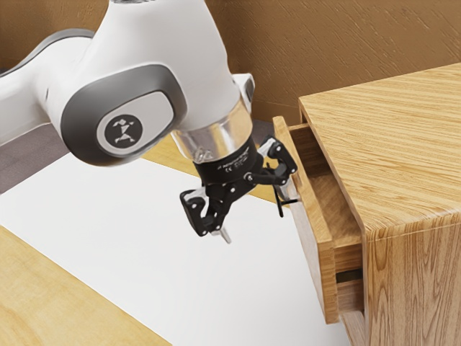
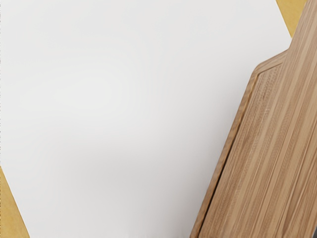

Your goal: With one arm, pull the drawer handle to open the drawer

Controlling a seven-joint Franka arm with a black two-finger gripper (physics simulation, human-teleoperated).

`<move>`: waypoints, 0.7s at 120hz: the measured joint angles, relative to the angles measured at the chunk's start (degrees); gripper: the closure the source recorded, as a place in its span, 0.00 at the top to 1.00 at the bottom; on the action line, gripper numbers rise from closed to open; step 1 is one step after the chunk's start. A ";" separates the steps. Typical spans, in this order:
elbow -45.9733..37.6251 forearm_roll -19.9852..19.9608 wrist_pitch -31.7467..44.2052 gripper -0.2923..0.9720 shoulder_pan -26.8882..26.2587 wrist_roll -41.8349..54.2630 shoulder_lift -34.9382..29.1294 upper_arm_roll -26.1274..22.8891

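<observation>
drawer (image 1: 315,225) partly out of cabinet (image 1: 403,144); tool (image 1: 253,215) spread wide, one finger by handle (image 1: 290,202), over white bench (image 1: 108,216).

**Operator:** What am I working on here?

**Observer:** You have a wooden table (image 1: 50,295) with a warm yellow-brown grain. A flat white sheet (image 1: 122,231) lies on it.

**Operator:** How much does the sheet cover?

**Observer:** Most of what you see. In the exterior view, bare wood shows at the lower left, and again past the sheet's far edge. In your wrist view, yellow wood shows beyond two of the sheet's edges.

**Operator:** Anything else on it?

**Observer:** A wooden cabinet (image 1: 403,144) stands at the exterior view's right, and the sheet runs up to it. Its foot is cut off, so you cannot tell whether it rests on the sheet or on bare wood.
</observation>
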 joint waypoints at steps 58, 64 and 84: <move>-3.26 0.01 -0.01 0.77 0.13 0.02 -3.31 0.07; -3.48 0.02 -0.02 0.77 0.18 0.01 -3.56 0.08; -4.51 0.05 -0.06 0.77 -0.04 0.00 -4.76 0.11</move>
